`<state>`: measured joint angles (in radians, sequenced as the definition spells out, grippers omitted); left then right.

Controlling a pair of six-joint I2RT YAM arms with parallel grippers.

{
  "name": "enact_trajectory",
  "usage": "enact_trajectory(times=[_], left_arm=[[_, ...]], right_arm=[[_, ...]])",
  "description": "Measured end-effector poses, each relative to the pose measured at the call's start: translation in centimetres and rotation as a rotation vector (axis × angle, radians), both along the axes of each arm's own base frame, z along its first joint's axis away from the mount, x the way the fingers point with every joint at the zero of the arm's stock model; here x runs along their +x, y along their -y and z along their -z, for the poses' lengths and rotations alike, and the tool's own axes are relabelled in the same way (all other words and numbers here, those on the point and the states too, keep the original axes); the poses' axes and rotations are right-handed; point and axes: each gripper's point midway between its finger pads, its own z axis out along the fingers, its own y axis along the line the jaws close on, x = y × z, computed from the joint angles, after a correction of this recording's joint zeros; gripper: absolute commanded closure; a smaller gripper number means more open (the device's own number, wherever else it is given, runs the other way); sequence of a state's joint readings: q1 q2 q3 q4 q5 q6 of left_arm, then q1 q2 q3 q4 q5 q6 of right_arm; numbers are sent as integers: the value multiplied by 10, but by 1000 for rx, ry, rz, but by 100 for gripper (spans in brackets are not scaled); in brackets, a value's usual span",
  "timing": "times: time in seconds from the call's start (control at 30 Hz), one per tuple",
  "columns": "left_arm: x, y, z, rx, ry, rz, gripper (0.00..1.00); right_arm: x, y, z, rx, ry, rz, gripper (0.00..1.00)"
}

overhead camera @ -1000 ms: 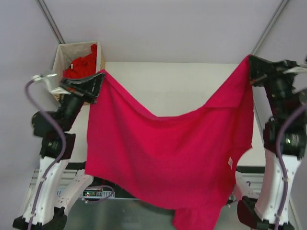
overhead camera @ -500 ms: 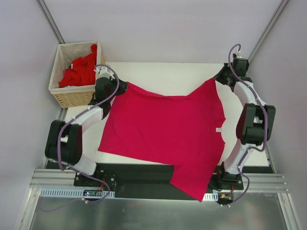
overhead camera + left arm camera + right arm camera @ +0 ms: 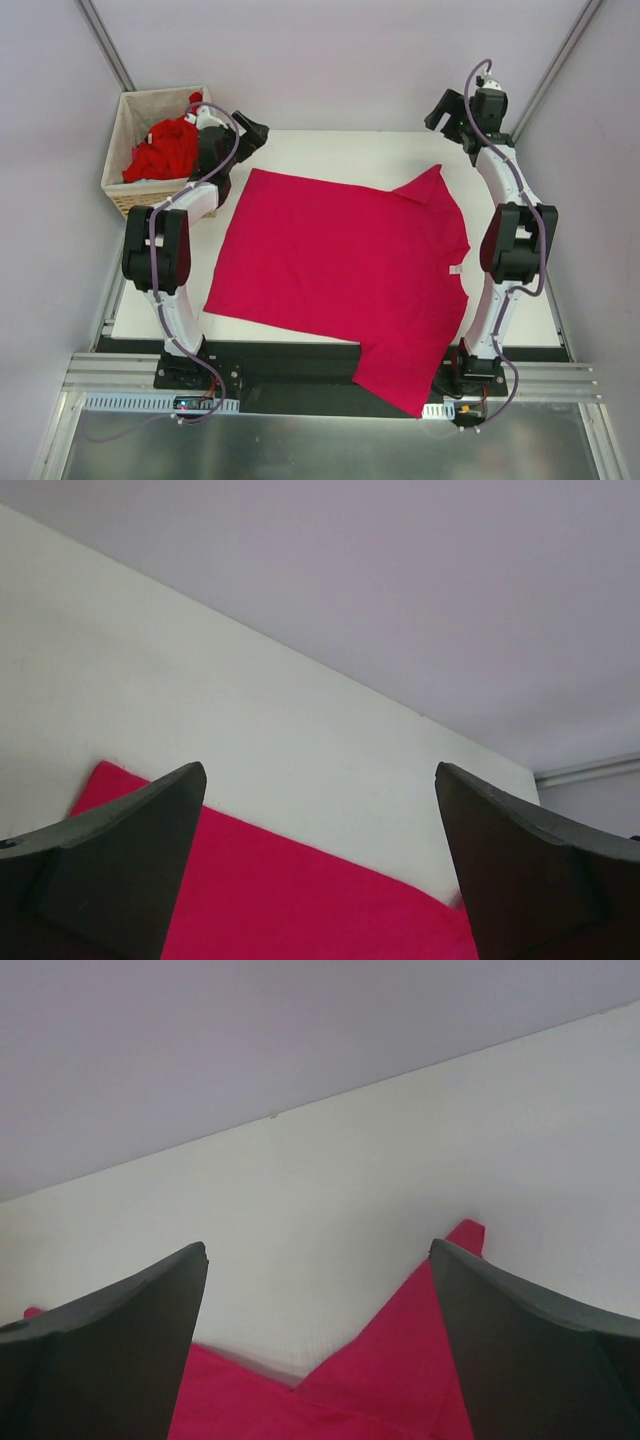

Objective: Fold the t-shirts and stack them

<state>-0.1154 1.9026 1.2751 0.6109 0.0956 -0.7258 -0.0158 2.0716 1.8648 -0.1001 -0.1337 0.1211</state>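
A magenta-crimson t-shirt (image 3: pixel 340 265) lies spread flat on the white table (image 3: pixel 330 155), its small white label (image 3: pixel 455 270) near the right side. One part hangs over the near edge (image 3: pixel 400 385). Its far right corner is folded up into a point (image 3: pixel 432 185). My left gripper (image 3: pixel 254 131) hovers open just beyond the shirt's far left corner, and the shirt's edge (image 3: pixel 300 900) shows below its spread fingers (image 3: pixel 120 865). My right gripper (image 3: pixel 438 115) stands open beyond the far right corner, with the folded point (image 3: pixel 400 1360) under it. Brighter red t-shirts (image 3: pixel 165 150) lie in the basket.
A woven wicker basket (image 3: pixel 125 195) stands off the table's far left corner, right beside my left arm. A grey wall backs the far edge of the table. A metal rail (image 3: pixel 300 400) runs along the near edge by the arm bases.
Both grippers have opened and let go of the shirt. It hung in the air between them a second ago and now lies flat, and both grippers have drawn back past its far corners.
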Motion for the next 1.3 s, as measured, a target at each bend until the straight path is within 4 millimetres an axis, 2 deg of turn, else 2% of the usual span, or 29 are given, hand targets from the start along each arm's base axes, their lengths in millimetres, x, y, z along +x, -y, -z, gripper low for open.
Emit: enact_trajectory(times=[0.13,0.17,0.33,0.4,0.47,0.5,0.57,0.67,0.77,0.87,0.97,1.1,1.3], left_arm=[[-12,-3,-32,-13,46,-2,1],[-23,-3,-44,-25,56,4,1],[-68,3,-78,-66,39,55,1],[-92,5,-78,-74,-5,76,1],[-116,6,-64,-79,-68,95,1],[-125,6,-53,-77,-108,101,1],[-148,6,-21,-63,-220,113,1],[-176,2,28,-17,-405,124,1],[-196,-1,53,28,-518,138,1],[-209,-3,70,66,-596,157,1],[-213,2,81,95,-652,189,1],[-208,21,88,131,-684,268,1],[-212,39,99,155,-719,319,1]], right_arm=[[-30,-16,-17,-2,3,-29,3],[-42,-21,-23,-2,-1,-37,3],[-105,-53,-63,-23,0,-87,3],[-131,-70,-74,-34,-7,-121,3],[-152,-81,-72,-47,-30,-151,3],[-159,-82,-66,-56,-52,-153,3],[-172,-73,-42,-88,-136,-130,3],[-191,-50,11,-177,-319,-67,3],[-203,-31,46,-263,-455,-22,3],[-207,-22,66,-323,-563,-14,2],[-189,-25,73,-337,-604,-26,2],[-173,-28,93,-345,-645,-36,2],[-158,-24,130,-402,-752,-46,14]])
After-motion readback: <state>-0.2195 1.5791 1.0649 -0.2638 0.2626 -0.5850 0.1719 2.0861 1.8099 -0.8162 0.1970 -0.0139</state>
